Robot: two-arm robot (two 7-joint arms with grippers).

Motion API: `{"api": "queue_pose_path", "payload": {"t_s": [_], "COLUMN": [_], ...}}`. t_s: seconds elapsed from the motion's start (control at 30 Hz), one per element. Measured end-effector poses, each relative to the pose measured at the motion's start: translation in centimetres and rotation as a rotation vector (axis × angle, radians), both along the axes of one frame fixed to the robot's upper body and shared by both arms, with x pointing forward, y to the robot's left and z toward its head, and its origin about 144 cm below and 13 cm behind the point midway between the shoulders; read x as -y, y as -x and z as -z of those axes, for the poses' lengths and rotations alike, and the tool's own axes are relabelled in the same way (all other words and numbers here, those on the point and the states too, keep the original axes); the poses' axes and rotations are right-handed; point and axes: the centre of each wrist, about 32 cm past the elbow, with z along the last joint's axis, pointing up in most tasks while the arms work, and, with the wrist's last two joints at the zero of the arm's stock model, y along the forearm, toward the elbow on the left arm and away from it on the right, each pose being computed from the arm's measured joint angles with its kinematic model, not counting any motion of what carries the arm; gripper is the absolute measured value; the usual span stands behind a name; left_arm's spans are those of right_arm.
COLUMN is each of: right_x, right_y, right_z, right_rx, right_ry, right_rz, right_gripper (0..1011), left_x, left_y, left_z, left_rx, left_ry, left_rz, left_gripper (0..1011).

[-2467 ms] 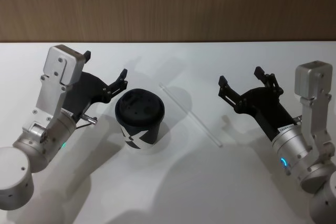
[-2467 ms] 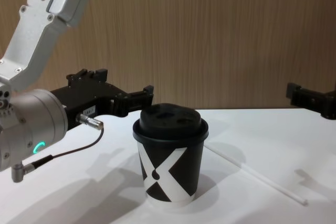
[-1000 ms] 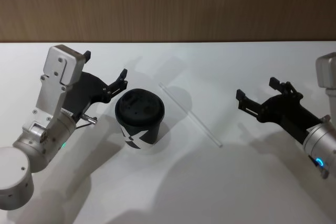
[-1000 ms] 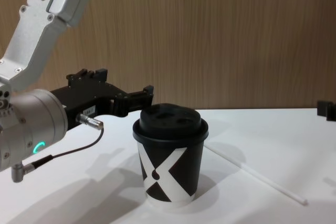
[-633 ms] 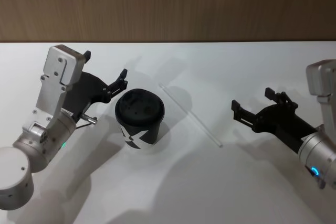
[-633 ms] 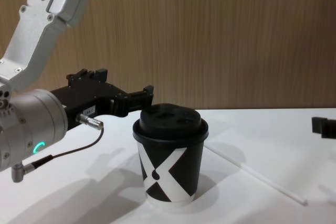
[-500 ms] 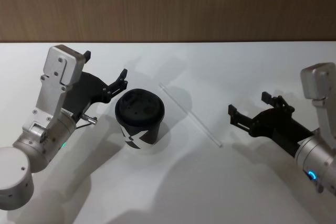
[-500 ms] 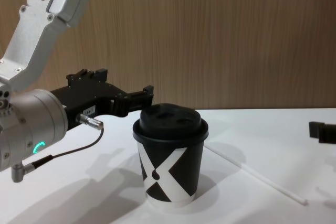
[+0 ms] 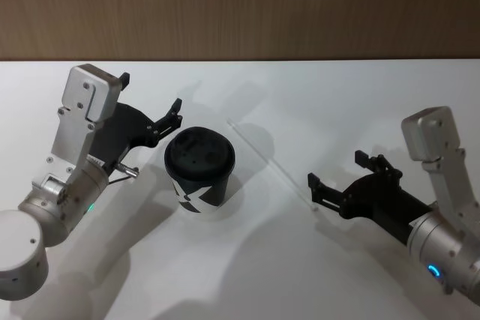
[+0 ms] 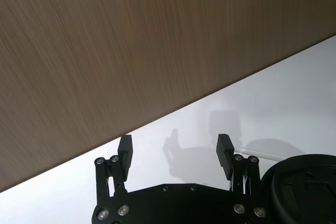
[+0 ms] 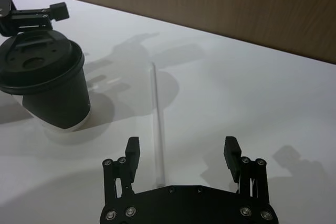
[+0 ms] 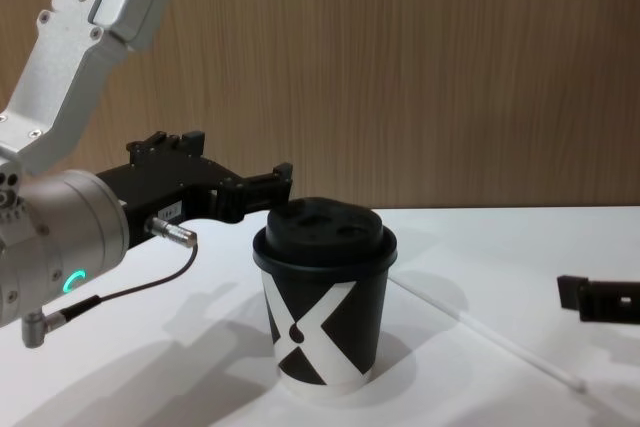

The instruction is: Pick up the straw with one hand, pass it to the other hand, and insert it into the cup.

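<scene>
**A:** Straw status?

**B:** Long thin white straw point(image 9: 270, 161), straight, almost see-through, lies flat on the white tabletop point(image 9: 247, 275). It runs diagonally, far end toward the back wall, near end toward the robot's right. It's just beside the black paper cup point(image 9: 199, 177) with the white X print, not touching it. Nothing holds it.

**A:** Step?

**B:** Pickup approach, I'd say. The black two-finger right gripper point(image 9: 336, 173) sits low at the straw's near end, fingers spread wide and empty. In the right wrist view the straw point(image 11: 157, 124) runs in between the fingers, off-centre and close to one finger point(image 11: 132, 150).

**A:** Contact?

**B:** Can't tell for sure. The finger shadows suggest it's a bit above the table.

**A:** Left arm?

**B:** The black left gripper point(image 9: 150, 93) on a silver wrist hovers beside the cup on the robot's left, fingers open, nothing in them. Looks parked for the handover.

**A:** Next move?

**B:** My read: centre the right gripper over the straw, drop until the fingertips bracket it, then close. The straw is thin, light and round, so it will likely roll or skid if one finger lands first. A grip near the end leaves plenty of length for the left to take.

**A:** Cup ready?

**B:** Upright, black plastic lid point(image 11: 37, 61) on. There are marks on top of the lid, but I can't tell which one takes the straw.
</scene>
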Motion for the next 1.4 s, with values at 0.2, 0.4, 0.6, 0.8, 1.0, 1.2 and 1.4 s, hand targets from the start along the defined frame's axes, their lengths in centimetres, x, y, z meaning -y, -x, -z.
{"api": "queue_pose_path", "payload": {"t_s": [0.2, 0.4, 0.6, 0.8, 1.0, 1.2, 1.4], "right_x": [-0.4, -0.7, -0.9, -1.1, -1.3, -1.4, -1.6], "right_y": [0.4, 0.7, 0.8, 0.6, 0.3, 0.0, -0.4], "right_z": [0.1, 0.4, 0.8, 1.3, 1.8, 2.2, 2.4], "right_rx": [-0.021, -0.043, -0.059, -0.071, -0.081, -0.085, -0.084], "right_ry": [0.014, 0.025, 0.035, 0.045, 0.054, 0.061, 0.066], "right_rz": [-0.024, -0.042, -0.055, -0.063, -0.070, -0.070, -0.068], "right_gripper": [1001, 1001, 1001, 1001, 1001, 1001, 1001], "left_x": [0.0, 0.0, 0.0, 0.0, 0.0, 0.0, 0.0], "left_y": [0.0, 0.0, 0.0, 0.0, 0.0, 0.0, 0.0], "left_z": [0.0, 0.0, 0.0, 0.0, 0.0, 0.0, 0.0], "left_rx": [0.000, 0.000, 0.000, 0.000, 0.000, 0.000, 0.000], "left_ry": [0.000, 0.000, 0.000, 0.000, 0.000, 0.000, 0.000], "left_rz": [0.000, 0.000, 0.000, 0.000, 0.000, 0.000, 0.000], "left_gripper": [1003, 1003, 1003, 1002, 1003, 1003, 1003]}}
